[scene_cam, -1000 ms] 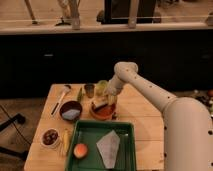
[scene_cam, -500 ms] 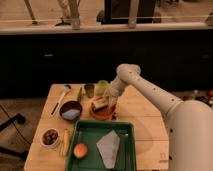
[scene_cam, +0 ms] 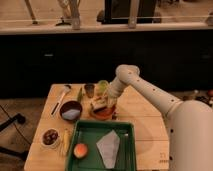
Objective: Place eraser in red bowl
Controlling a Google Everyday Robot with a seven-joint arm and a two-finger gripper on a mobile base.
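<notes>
Since a second ago the robot arm's bend [scene_cam: 127, 73] has shifted a little to the right, while the gripper [scene_cam: 102, 102] stays low over the red bowl [scene_cam: 105, 114] near the middle of the wooden table [scene_cam: 145, 125]. The eraser [scene_cam: 98, 104], a small pale block, shows at the gripper's tip just above the bowl's left side; whether the gripper clasps it or has let go cannot be told, nor whether it touches the bowl. There are three bowls: the red bowl, a dark maroon bowl [scene_cam: 71, 106] with pale bluish contents, and a small bowl [scene_cam: 50, 136] of dark round items. Two cups stand behind the red bowl, one dark [scene_cam: 89, 90], one light green [scene_cam: 102, 86]. One spoon [scene_cam: 61, 96] lies at the left. One green tray [scene_cam: 92, 135] at the front holds one grey cloth [scene_cam: 109, 148] and one orange fruit [scene_cam: 80, 150].
</notes>
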